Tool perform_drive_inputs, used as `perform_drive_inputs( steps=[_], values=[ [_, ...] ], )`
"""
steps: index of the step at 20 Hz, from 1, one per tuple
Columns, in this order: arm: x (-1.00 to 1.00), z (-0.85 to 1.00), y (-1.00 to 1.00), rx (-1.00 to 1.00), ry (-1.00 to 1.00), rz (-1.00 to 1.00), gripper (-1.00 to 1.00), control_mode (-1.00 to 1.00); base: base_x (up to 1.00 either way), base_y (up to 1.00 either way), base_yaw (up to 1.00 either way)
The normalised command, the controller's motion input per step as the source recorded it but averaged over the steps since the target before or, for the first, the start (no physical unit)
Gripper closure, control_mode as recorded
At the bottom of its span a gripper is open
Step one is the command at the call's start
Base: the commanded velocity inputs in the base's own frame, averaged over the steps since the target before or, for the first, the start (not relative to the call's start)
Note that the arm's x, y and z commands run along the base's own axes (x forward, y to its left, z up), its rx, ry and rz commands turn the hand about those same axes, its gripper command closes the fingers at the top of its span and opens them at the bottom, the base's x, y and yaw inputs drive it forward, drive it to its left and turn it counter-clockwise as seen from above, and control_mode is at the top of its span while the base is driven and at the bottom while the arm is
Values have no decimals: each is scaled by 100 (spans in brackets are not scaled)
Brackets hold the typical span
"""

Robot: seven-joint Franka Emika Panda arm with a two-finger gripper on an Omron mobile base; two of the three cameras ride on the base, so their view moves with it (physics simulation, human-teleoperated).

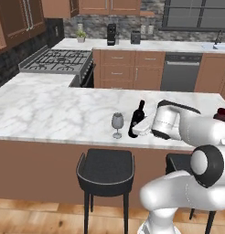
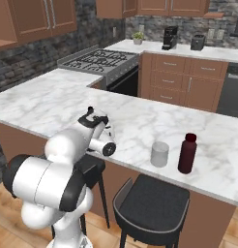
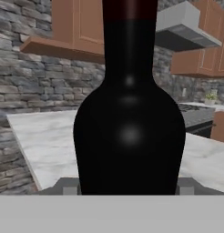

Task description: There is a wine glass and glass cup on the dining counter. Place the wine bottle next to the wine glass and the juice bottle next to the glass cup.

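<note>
the wine bottle point(image 1: 137, 119) is held tilted just beside the wine glass point(image 1: 117, 124); the gripper point(image 1: 141, 129) is closed around the bottle's body (juice bottle point(image 2: 187, 153) beside the glass cup point(image 2: 159, 154)).

Glossy white rounded arm point(image 1: 187, 192), dark grey joint bands

We see brown wooden cabinets point(image 1: 118, 68), a grey stone wall point(image 3: 22, 68), a gas stove point(image 1: 57, 61), black stools point(image 1: 106, 167), and a wood floor point(image 1: 36, 215).
</note>
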Motion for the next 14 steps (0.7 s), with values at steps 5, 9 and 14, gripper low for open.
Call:
perform_drive_inputs(
  steps=[5, 9, 14],
  values=[
    [15, -18, 0, 0, -3, 2, 100, -100, 0, 0, 0],
    [17, -17, -2, 0, 0, 1, 100, -100, 0, 0, 0],
    [19, -15, -1, -1, 0, 1, 100, -100, 0, 0, 0]
  ],
)
